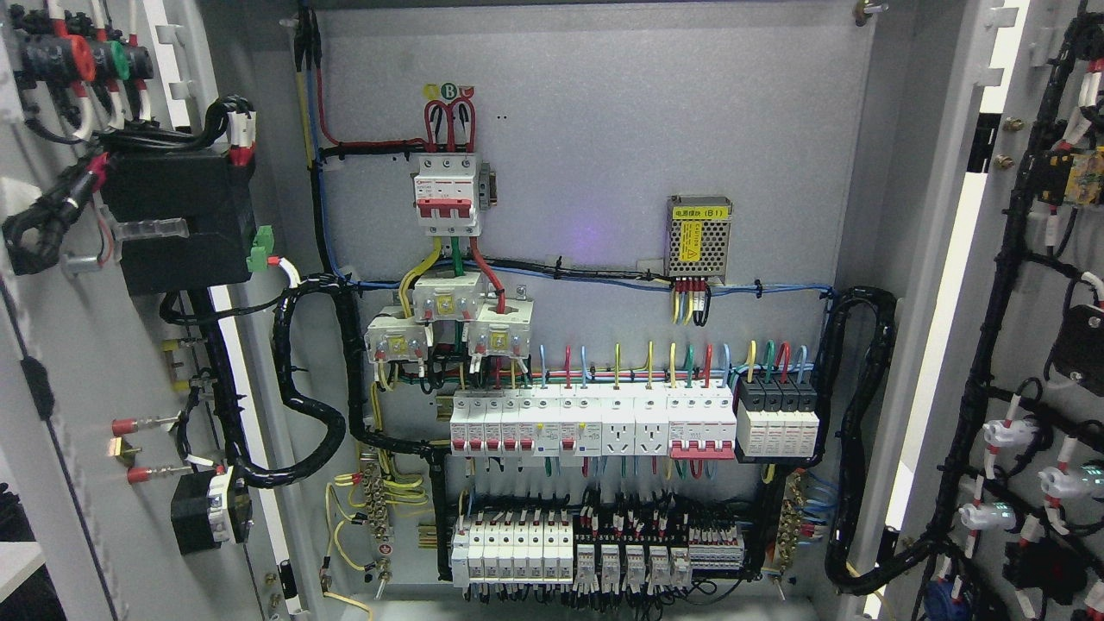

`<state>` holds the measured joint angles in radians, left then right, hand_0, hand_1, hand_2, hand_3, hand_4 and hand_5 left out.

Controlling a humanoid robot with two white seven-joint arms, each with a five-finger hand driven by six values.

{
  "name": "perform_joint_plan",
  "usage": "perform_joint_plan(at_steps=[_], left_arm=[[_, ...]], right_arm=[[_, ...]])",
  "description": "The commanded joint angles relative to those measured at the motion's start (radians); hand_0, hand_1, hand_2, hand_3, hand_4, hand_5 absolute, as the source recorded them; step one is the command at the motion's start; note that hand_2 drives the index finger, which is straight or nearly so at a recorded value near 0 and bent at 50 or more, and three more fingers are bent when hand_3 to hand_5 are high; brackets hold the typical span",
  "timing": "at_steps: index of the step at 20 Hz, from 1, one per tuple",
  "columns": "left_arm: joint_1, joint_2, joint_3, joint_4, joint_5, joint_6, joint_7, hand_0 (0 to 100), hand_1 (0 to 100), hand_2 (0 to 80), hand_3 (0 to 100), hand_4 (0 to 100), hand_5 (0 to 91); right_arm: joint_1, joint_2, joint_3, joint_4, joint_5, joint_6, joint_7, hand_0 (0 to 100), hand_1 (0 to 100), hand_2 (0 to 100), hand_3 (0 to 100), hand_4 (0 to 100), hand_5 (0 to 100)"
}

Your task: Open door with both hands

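An electrical cabinet stands with both doors swung wide. The left door (78, 362) shows its inner side, carrying a black box, coloured lamp backs and a corrugated cable loom. The right door (1048, 285) also faces inward, with black looms and white connectors along it. Between them the grey back panel (604, 129) is fully exposed, with a red-and-white main breaker (446, 191), rows of small breakers (595, 423) and terminal blocks. Neither of my hands or arms appears anywhere in the head view.
A perforated power supply (699, 239) with a yellow label sits at the panel's right. Black corrugated conduit (315, 379) loops from the left door into the cabinet, and another loop (854, 448) runs to the right door. Lower breakers (513, 552) line the bottom.
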<state>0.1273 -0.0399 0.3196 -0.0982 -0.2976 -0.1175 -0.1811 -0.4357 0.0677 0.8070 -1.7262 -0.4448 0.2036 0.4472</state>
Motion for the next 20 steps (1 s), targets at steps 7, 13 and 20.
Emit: perform_joint_plan(at_steps=[7, 13, 20], left_arm=[[0.0, 0.0, -0.001, -0.003, -0.002, -0.004, 0.0, 0, 0, 0.0, 0, 3, 0.0], [0.0, 0.0, -0.002, 0.0, -0.002, -0.004, 0.0, 0, 0, 0.0, 0, 3, 0.0], [0.0, 0.0, -0.008, 0.0, -0.003, -0.004, 0.0, 0, 0, 0.0, 0, 3, 0.0]], right_arm=[[-0.008, 0.057, 0.04, 0.002, 0.072, -0.001, -0.008, 0, 0, 0, 0, 0, 0], [-0.009, 0.061, 0.054, 0.01, 0.098, -0.001, -0.008, 0, 0, 0, 0, 0, 0], [-0.006, 0.054, -0.015, 0.036, 0.104, -0.007, -0.008, 0, 0, 0, 0, 0, 0]])
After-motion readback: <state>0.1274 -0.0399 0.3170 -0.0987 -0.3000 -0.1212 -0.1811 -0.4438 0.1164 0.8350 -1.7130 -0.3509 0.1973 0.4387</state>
